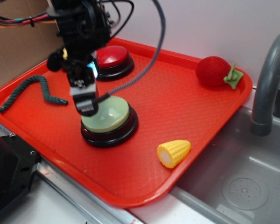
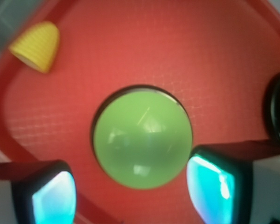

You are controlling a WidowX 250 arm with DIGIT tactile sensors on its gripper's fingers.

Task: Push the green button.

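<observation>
Fingers of the gripper stand spread apart, clasping nothing, their tips low over the green button's dome at its 9 o'clock edge in the exterior view; whether they touch it is unclear. That button sits near the middle of the red tray. From it, a red button lies at 12 o'clock, a toy corn piece at 4 o'clock, a red plush fruit at 2 o'clock, and a dark green rope at 10 o'clock.
</observation>
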